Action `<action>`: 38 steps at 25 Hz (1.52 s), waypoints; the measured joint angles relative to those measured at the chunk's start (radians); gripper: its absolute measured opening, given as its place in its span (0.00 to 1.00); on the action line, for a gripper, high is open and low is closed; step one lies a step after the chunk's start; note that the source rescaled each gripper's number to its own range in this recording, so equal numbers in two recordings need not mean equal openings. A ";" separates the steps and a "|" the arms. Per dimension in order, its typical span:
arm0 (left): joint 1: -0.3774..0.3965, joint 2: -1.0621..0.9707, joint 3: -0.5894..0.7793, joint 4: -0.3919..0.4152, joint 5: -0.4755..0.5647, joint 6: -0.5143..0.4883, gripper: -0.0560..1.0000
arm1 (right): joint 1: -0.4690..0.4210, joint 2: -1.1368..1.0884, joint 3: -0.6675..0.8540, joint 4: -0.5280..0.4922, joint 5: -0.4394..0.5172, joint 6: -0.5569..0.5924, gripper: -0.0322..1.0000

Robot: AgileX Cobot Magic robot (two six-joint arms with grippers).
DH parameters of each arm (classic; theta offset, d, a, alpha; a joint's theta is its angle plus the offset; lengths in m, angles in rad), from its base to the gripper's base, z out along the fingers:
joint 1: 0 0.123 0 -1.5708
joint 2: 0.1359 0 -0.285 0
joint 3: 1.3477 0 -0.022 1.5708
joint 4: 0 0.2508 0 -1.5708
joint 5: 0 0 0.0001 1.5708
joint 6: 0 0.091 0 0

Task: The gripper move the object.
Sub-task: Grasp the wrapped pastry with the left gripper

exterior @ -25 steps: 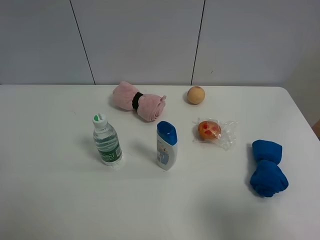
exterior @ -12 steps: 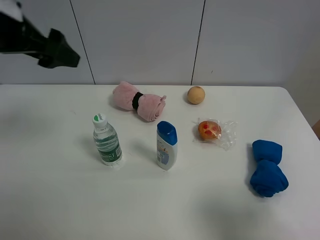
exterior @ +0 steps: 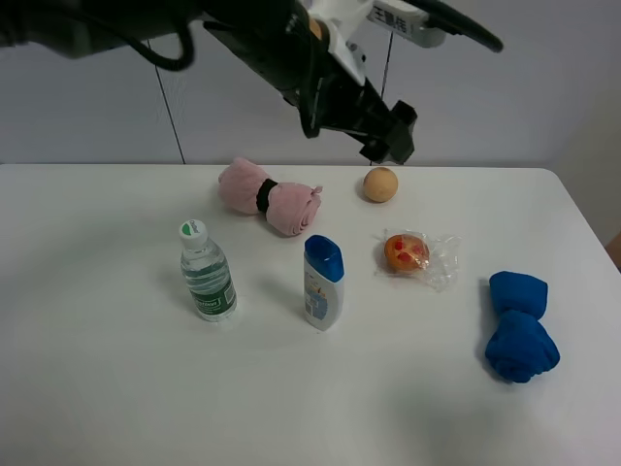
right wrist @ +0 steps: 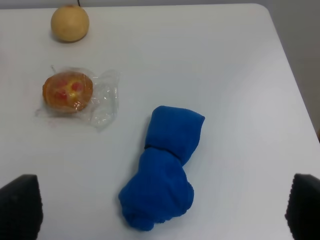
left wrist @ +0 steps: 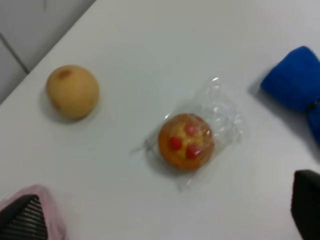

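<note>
Nearest the high camera, at the lower right of the frame, the blue cloth (exterior: 519, 330) lies where it lay a second ago. So do the water bottle (exterior: 207, 272) at left of centre and the blue-capped bottle (exterior: 323, 283) at centre. The right gripper (right wrist: 162, 207) is out of the high view; its wrist view shows its two tips wide apart at the lower corners, holding nothing.

Right of centre, the object (exterior: 408, 252) sits on the white table (exterior: 97, 388) in its clear wrapper, unmoved and untouched. Behind it, the pink towel (exterior: 267, 196) and the tan ball (exterior: 380, 183) are also unchanged.

The change is at the far edge. Half a second ago only a dark tip showed in the upper left corner. Now the arm spans the top of the frame, and the left gripper (exterior: 391, 139) hangs at upper centre above the ball, open wide and empty. Its wrist view has the object near mid-frame.

This looks like the approach. The descent and the grasp are not yet done.
</note>
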 joint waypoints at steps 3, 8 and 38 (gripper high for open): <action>-0.037 0.096 -0.077 -0.002 -0.015 -0.026 1.00 | 0.000 0.000 0.000 0.000 0.000 0.000 1.00; -0.088 0.236 -0.142 -0.002 -0.067 -0.038 1.00 | 0.000 0.000 0.000 0.000 0.000 0.000 1.00; -0.098 0.584 -0.208 0.076 -0.327 -0.037 1.00 | 0.000 0.000 0.000 0.000 0.000 0.000 1.00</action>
